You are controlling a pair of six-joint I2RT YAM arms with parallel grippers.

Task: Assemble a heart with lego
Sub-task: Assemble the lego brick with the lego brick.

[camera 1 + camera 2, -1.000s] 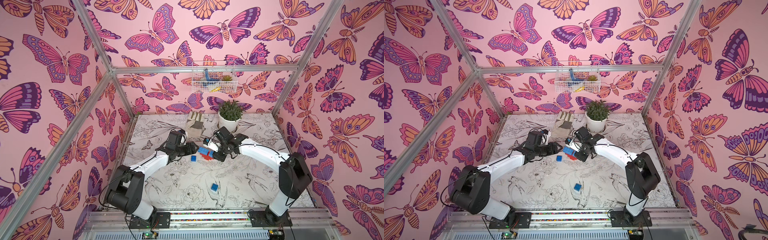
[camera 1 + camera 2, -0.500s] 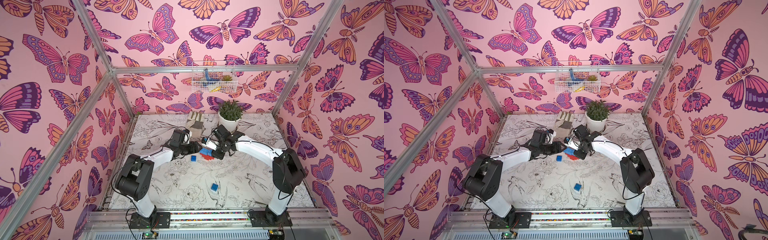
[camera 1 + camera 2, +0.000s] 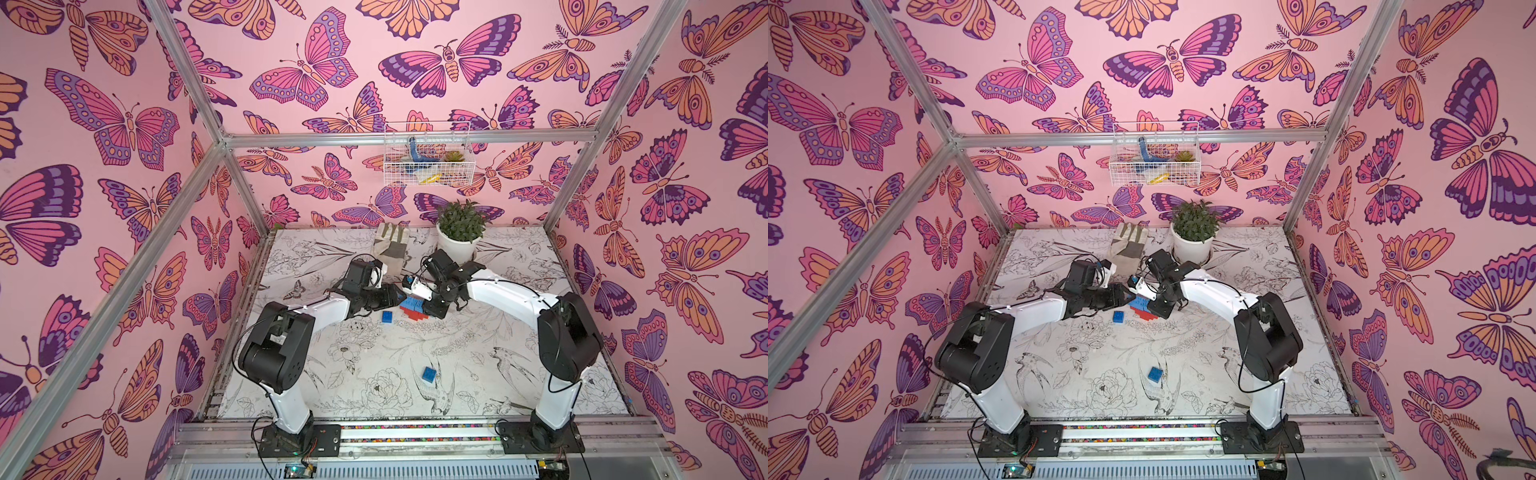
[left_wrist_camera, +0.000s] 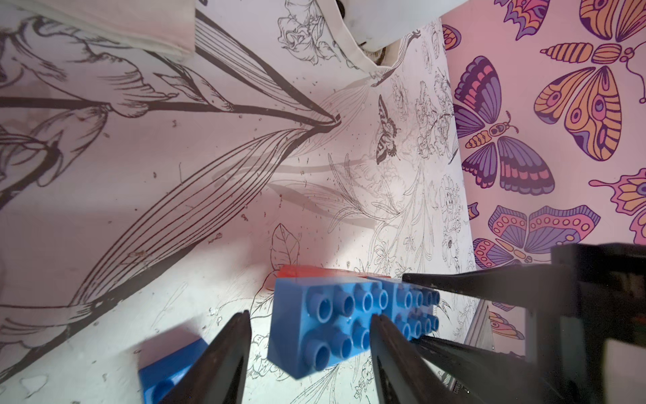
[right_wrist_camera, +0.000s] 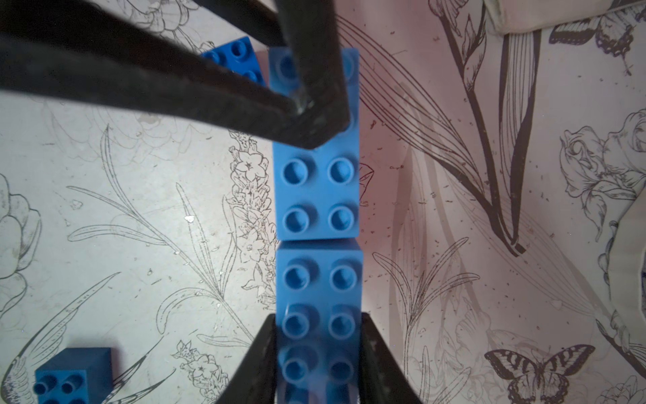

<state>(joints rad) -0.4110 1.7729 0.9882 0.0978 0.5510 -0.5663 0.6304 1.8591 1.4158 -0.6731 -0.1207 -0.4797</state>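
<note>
Heart (image 3: 412, 304) is mid-table (image 3: 365, 365), toward the back, at 6 o'clock of the glove (image 3: 390, 245) and 7 o'clock of the pot (image 3: 457, 249). It's unfinished: a blue row on top, w/ red showing under it on the 6 o'clock side in both top views. Long axis runs approx 3-to-9 o'clock, from R gripper to L gripper, studs up. Can't tell if it rests on the table or hangs just above.

R gripper (image 5: 318, 316) comes in from 3 o'clock and pinches that end of the blue row. In R wrist view its fingers (image 5: 260, 353) press on both long sides.

L gripper (image 4: 310, 316) comes in from 9 o'clock, jaws spread, straddling the row's other end. In L wrist view one finger overlaps the studded face. The other stands off, w/ a sliver of table showing btwn it and the brick.

Loose blue brick (image 3: 387, 316) lies just beside the heart at its 8 o'clock, studs up. Second blue brick (image 3: 428, 375) is well apart at 6 o'clock, toward the front.
</note>
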